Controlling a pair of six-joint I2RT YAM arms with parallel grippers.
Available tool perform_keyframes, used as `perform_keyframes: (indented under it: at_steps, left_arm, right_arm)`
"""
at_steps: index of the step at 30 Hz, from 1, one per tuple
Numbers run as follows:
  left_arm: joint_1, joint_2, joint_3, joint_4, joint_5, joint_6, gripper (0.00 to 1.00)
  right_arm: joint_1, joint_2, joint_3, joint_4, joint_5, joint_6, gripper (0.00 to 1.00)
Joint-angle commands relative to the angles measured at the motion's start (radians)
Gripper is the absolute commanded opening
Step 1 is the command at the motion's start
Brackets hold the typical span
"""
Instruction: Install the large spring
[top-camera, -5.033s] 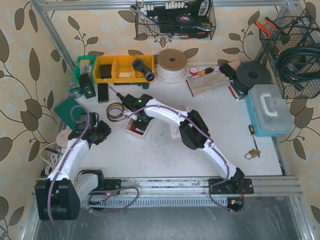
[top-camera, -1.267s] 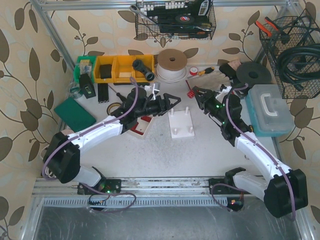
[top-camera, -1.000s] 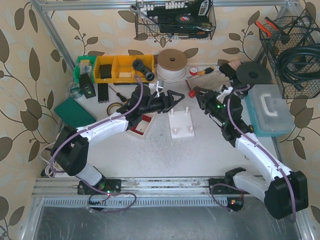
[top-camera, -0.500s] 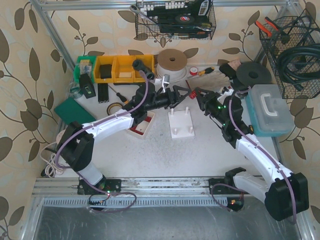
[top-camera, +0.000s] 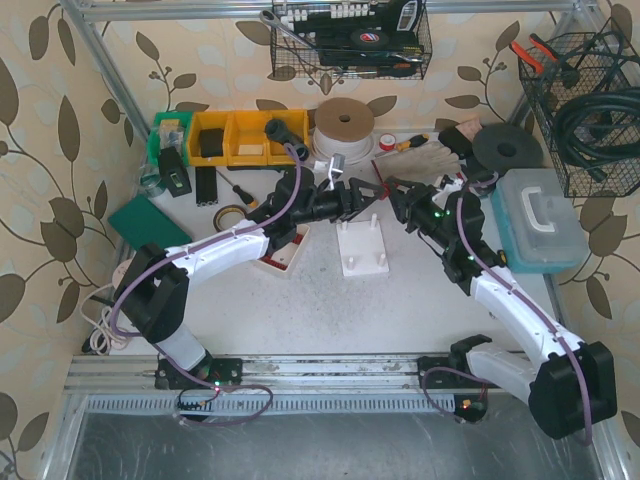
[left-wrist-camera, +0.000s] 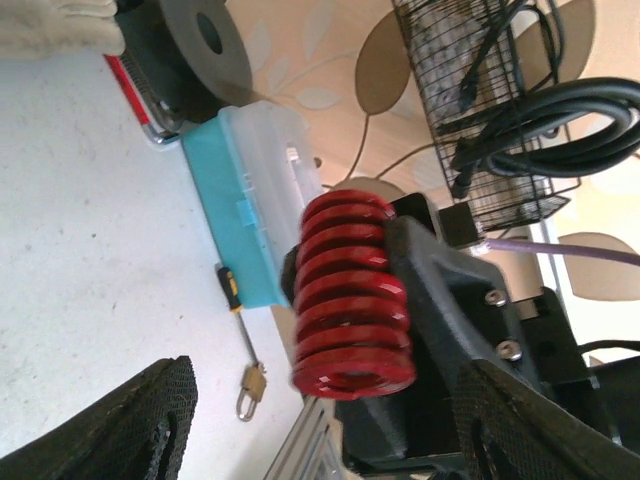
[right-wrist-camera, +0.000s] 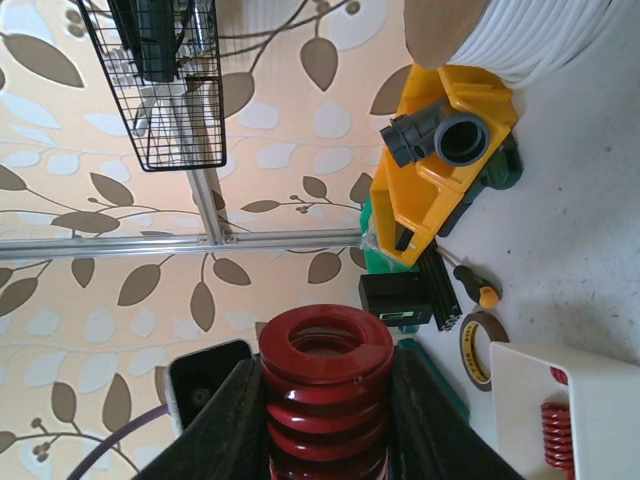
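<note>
The large spring (right-wrist-camera: 325, 385) is red with thick coils, and my right gripper (right-wrist-camera: 325, 430) is shut on it, one black finger on each side. It hangs above the table behind the white peg fixture (top-camera: 362, 247). In the left wrist view the same large spring (left-wrist-camera: 350, 295) stands between my left gripper's (left-wrist-camera: 330, 378) two textured fingers (left-wrist-camera: 150, 425), which are spread wide and clear of the coils. In the top view the left gripper (top-camera: 366, 193) and the right gripper (top-camera: 389, 192) meet nose to nose at the large spring (top-camera: 380, 187).
A white tray (top-camera: 283, 250) with small red springs lies under the left arm. Yellow bins (top-camera: 240, 137) and a cord reel (top-camera: 343, 128) stand at the back. A teal box (top-camera: 540, 220), a screwdriver (left-wrist-camera: 237, 300) and a padlock (left-wrist-camera: 251, 385) lie to the right.
My left gripper has moved right, up to the spring in the right gripper, and its jaws have widened. The right arm has moved up and to the right with the spring.
</note>
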Motion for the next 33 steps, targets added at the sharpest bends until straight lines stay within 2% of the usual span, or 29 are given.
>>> perform_keyframes:
  at_steps: [1,6,10,13,22,28,33]
  left_arm:
    - [-0.008,-0.029,0.037,-0.054,0.024,0.071,0.73]
    - [-0.008,-0.046,0.046,-0.121,-0.011,0.120,0.73]
    - [-0.009,-0.048,0.062,-0.116,-0.030,0.128,0.74]
    - [-0.008,-0.043,0.079,-0.106,-0.017,0.124,0.75]
    - [-0.011,-0.025,0.072,-0.029,0.033,0.088,0.76]
    - [-0.011,0.010,0.108,-0.057,0.088,0.114,0.72]
    - [-0.014,0.004,0.114,-0.114,0.048,0.163,0.69]
  right_arm:
    - [-0.002,-0.014,0.002,0.069,-0.008,0.082,0.00]
    - [0.014,-0.056,-0.004,0.026,0.076,0.168,0.00]
    - [0.032,-0.090,0.037,-0.104,0.134,0.158,0.00]
    - [0.040,-0.100,0.039,-0.140,0.155,0.161,0.00]
    - [0.065,-0.078,0.020,-0.113,0.169,0.184,0.00]
    - [0.073,-0.069,-0.002,-0.064,0.152,0.217,0.00]
    - [0.096,-0.074,-0.005,-0.073,0.190,0.268,0.00]
